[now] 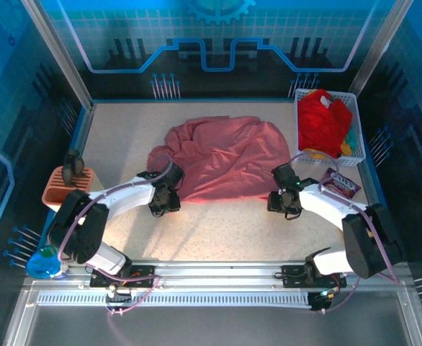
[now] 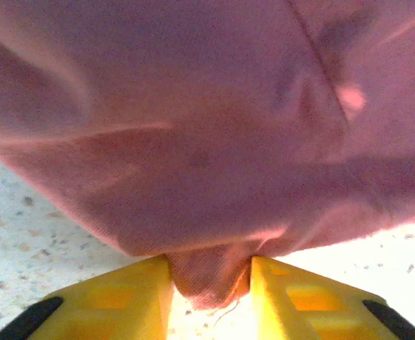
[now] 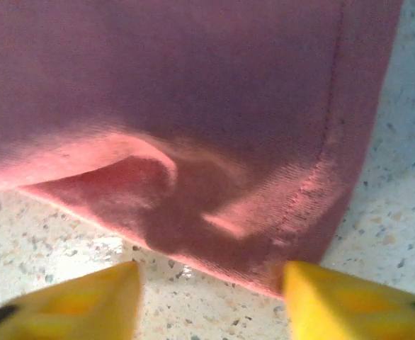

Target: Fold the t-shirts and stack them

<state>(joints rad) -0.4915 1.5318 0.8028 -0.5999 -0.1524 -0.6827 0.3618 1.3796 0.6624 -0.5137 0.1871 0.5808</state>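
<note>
Salmon-pink t-shirt [image 1: 222,157]: we find it spread but crumpled in the middle of the table [image 1: 218,231], with deep wrinkles across it. The red t-shirt [image 1: 322,122] sits bunched in the white basket [image 1: 356,108] at the far right. The top view places both arms at the near edge of the pink cloth but is too coarse to show the jaws. In the left wrist view, the left gripper [image 2: 211,283] is closing on a small fold of hem. In the right wrist view, the right gripper [image 3: 209,280] stands wide apart, holding nothing, with the stitched hem corner just beyond it.
</note>
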